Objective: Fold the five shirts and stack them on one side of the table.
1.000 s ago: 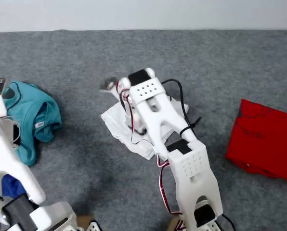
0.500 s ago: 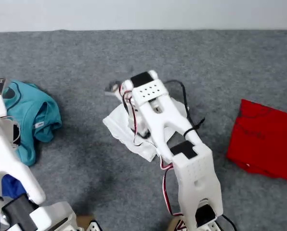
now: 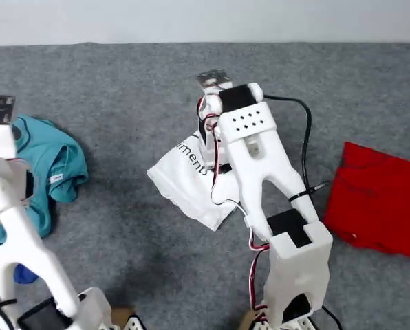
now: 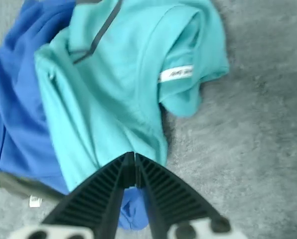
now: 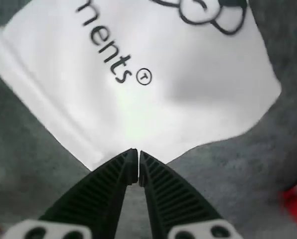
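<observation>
Right gripper, jaws pressed together and empty, is being held just over the folded white printed cloth shirt; stacking is being judged the step in hand, reopening and an edge pinch being called for next.

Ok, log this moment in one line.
left end effector: shut, over teal shirt | right end effector: shut, at white shirt edge | red shirt: folded

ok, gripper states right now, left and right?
Left gripper: jaws shut, nothing held, over the teal shirt.
Right gripper: jaws shut, nothing held, at the edge of the white shirt.
</observation>
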You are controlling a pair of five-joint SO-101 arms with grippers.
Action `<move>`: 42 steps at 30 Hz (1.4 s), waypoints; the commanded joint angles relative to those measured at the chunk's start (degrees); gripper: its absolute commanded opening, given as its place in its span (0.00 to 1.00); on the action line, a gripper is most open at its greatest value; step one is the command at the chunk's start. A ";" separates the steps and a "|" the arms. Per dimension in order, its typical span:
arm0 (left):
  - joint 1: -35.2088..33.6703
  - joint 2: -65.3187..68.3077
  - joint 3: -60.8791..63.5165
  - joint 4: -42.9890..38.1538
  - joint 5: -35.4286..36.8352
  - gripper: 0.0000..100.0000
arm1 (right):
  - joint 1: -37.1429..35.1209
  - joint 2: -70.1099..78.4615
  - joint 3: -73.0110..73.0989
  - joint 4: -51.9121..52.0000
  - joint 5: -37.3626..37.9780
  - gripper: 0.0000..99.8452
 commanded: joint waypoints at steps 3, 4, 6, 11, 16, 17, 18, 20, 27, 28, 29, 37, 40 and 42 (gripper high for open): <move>2.64 -1.76 -0.31 0.35 0.26 0.01 | -1.36 -0.31 -0.18 1.36 -23.47 0.03; 2.64 -1.76 -0.31 0.35 0.26 0.01 | -1.89 0.75 -0.18 1.27 -26.02 0.06; 2.64 -1.76 -0.31 0.44 0.09 0.01 | -2.42 2.86 -0.53 0.84 -28.92 0.17; 2.64 -1.67 0.40 0.70 0.00 0.01 | -2.51 6.73 -0.53 -3.56 -37.45 0.49; 2.64 -1.67 0.40 0.70 0.00 0.01 | -2.59 9.45 -0.53 -9.10 -42.02 0.54; 2.64 -1.67 0.40 0.70 0.00 0.01 | -2.51 9.89 -0.53 -10.07 -42.73 0.54; 2.64 -1.67 0.40 0.79 0.00 0.01 | -2.42 10.33 -0.53 -11.03 -43.34 0.54; 2.64 -1.67 0.40 0.79 0.00 0.01 | -1.98 11.47 -0.53 -12.79 -44.22 0.54; 2.73 -1.58 0.48 0.79 0.09 0.01 | 1.27 19.38 -0.53 -20.97 -44.40 0.54; 2.73 -1.58 0.48 0.79 0.18 0.01 | 1.54 20.79 -0.53 -22.20 -44.40 0.54; 2.73 -1.58 0.48 0.79 0.18 0.01 | 1.71 22.29 -0.53 -23.34 -44.40 0.54; 2.73 -1.58 0.48 0.79 0.18 0.01 | 1.89 26.15 -2.90 -23.96 -44.31 0.20; 2.73 -1.58 0.48 0.79 0.18 0.01 | 2.33 25.80 -2.99 -22.55 -43.08 0.03; 2.73 -1.58 0.48 0.79 0.09 0.01 | 2.86 25.45 -2.99 -21.32 -42.46 0.02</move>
